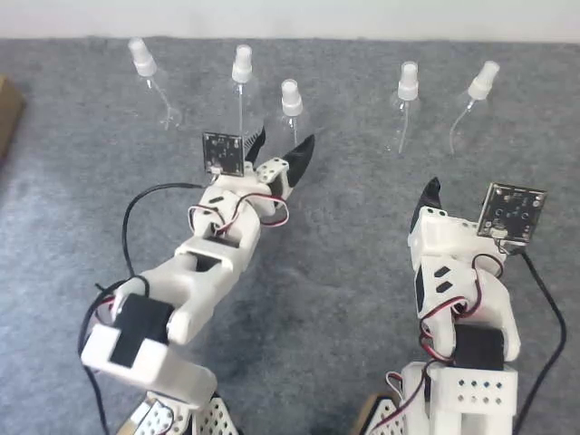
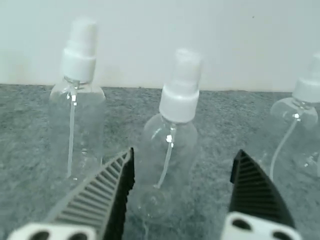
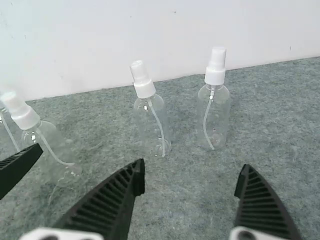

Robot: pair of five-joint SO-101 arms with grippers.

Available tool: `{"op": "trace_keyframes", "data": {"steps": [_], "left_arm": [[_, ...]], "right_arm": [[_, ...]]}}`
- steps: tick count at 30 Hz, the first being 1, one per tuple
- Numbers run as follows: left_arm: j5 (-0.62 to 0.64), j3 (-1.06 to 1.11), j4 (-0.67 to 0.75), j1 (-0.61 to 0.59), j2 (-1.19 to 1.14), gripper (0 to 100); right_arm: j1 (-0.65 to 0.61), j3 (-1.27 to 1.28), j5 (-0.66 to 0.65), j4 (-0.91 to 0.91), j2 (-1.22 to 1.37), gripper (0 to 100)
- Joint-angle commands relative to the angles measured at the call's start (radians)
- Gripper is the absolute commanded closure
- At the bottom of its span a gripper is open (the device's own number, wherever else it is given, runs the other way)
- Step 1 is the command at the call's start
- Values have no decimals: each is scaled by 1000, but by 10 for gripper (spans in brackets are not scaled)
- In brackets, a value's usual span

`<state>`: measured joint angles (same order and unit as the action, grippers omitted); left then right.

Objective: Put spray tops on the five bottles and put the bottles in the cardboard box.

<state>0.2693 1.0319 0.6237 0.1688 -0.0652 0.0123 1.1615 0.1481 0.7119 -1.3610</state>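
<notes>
Grey carpet-like table cover [image 1: 344, 272]; plain white wall [image 3: 150, 30] behind.

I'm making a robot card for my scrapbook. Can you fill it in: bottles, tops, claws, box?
Bottles: five, upright in a row on the mat
Tops: white, one on every bottle
Left claw: open, facing the middle bottle
Right claw: open, back from the two right-hand bottles
Box: far left, none of the five in it
</notes>
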Motion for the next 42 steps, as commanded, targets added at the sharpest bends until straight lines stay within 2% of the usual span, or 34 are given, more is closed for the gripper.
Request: {"op": "trace_keyframes", "data": {"steps": [1, 6, 10, 12, 14, 17, 20, 25, 35, 39, 42], "left_arm": [[17, 10, -5, 5, 78, 726], [17, 38, 81, -6, 81, 862], [14, 119, 261, -3, 81, 954], [14, 166, 356, 2, 81, 986], [14, 194, 417, 3, 81, 989], [14, 199, 428, -3, 81, 988], [14, 205, 448, -6, 91, 988], [17, 337, 595, -20, 212, 989], [18, 530, 574, -25, 486, 989], [20, 553, 497, -28, 571, 989], [20, 605, 494, -28, 657, 989]], "right_arm": [[5, -31, 5, -19, -24, 724], [8, -29, 11, -16, -24, 724], [7, -29, 11, -16, -24, 728], [4, -29, 12, -19, -24, 774], [4, -34, 12, -22, -24, 854], [4, -34, 5, -53, -24, 943], [4, -29, 3, -70, -24, 973], [4, -31, 3, -62, -28, 993], [2, 25, -21, 19, -315, 993], [-62, 121, -83, -33, -430, 993], [-99, 147, -84, -42, -461, 993]]}}
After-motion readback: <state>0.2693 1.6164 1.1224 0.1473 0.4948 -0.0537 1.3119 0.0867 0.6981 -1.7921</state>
